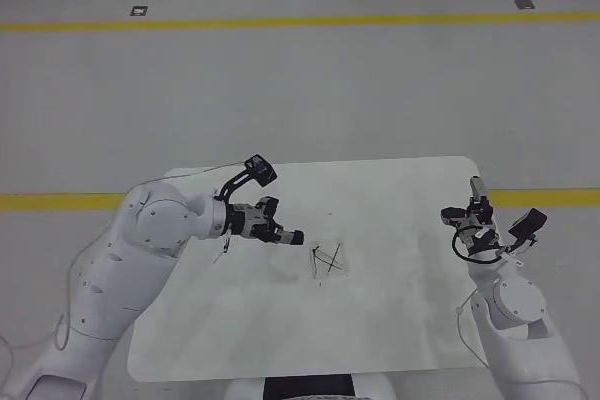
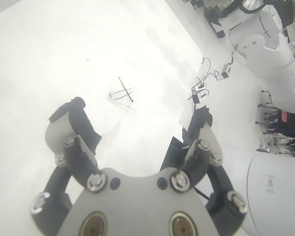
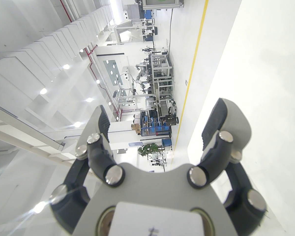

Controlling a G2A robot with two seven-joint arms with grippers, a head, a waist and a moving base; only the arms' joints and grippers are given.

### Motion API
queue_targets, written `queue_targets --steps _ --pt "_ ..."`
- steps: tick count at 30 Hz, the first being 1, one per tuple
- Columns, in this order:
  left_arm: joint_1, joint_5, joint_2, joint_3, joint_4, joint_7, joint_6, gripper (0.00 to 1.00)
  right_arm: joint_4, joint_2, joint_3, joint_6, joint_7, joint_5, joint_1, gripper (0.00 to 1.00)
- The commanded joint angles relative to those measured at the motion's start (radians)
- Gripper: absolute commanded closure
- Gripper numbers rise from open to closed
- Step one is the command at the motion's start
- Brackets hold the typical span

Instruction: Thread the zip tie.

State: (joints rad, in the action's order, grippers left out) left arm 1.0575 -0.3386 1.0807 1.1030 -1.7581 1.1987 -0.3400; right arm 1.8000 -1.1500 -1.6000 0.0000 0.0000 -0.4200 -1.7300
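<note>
The zip tie (image 2: 125, 90) lies flat near the middle of the worktop (image 1: 400, 300), crossed by thinner black strands. It is judged light, thin and springy, and best pinched close to its head. The left gripper (image 2: 139, 109) stands wide open near it, and the right gripper (image 3: 161, 108) is wide open and empty at the worktop's right edge.

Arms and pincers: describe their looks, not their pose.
The left arm and right arm wear smooth white rounded shells. The left pincer and right pincer are grey metal with black linkages, silver bolts and black finger pads. A black cable loops at the right wrist.
</note>
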Motion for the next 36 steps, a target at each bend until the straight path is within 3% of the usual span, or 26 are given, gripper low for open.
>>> queue_targets --steps 1,4,8,13,23,24,25,26,28,32,36 --pt "-0.072 -0.016 0.009 -0.102 0.027 0.031 0.0 0.0 0.0 0.0 0.0 0.0 0.0 0.0 0.0 0.0" --pt "-0.153 -0.012 0.022 -0.186 0.068 0.056 0.0 0.0 0.0 0.0 0.0 0.0 0.0 0.0 0.0 0.0" --pt "-0.232 -0.009 0.039 -0.299 0.118 0.102 0.0 0.0 0.0 0.0 0.0 0.0 0.0 0.0 0.0 0.0" --pt "-0.298 -0.056 0.054 -0.443 0.169 0.175 0.0 0.0 0.0 0.0 0.0 0.0 0.0 0.0 0.0 0.0" --pt "-0.298 -0.056 0.054 -0.443 0.169 0.175 0.0 0.0 0.0 0.0 0.0 0.0 0.0 0.0 0.0 0.0" --pt "-0.306 -0.084 0.056 -0.46 0.145 0.187 0.0 0.0 0.0 0.0 0.0 0.0 0.0 0.0 0.0 0.0" --pt "-0.329 -0.154 0.062 -0.509 0.099 0.189 0.0 0.0 0.0 0.0 0.0 0.0 0.0 0.0 0.0 0.0" --pt "-0.346 -0.171 0.068 -0.544 0.105 0.177 0.0 0.0 0.0 0.0 0.0 0.0 0.0 0.0 0.0 0.0" --pt "-0.39 -0.19 0.081 -0.613 0.138 0.183 0.0 0.0 0.0 0.0 0.0 0.0 0.0 0.0 0.0 0.0" --pt "-0.524 -0.179 0.127 -0.785 0.219 0.168 0.0 0.0 0.0 0.0 0.0 0.0 0.0 0.0 0.0 0.0" --pt "-0.636 -0.147 0.173 -0.929 0.294 0.088 0.0 0.0 0.0 0.0 0.0 0.0 0.0 0.0 0.0 0.0"
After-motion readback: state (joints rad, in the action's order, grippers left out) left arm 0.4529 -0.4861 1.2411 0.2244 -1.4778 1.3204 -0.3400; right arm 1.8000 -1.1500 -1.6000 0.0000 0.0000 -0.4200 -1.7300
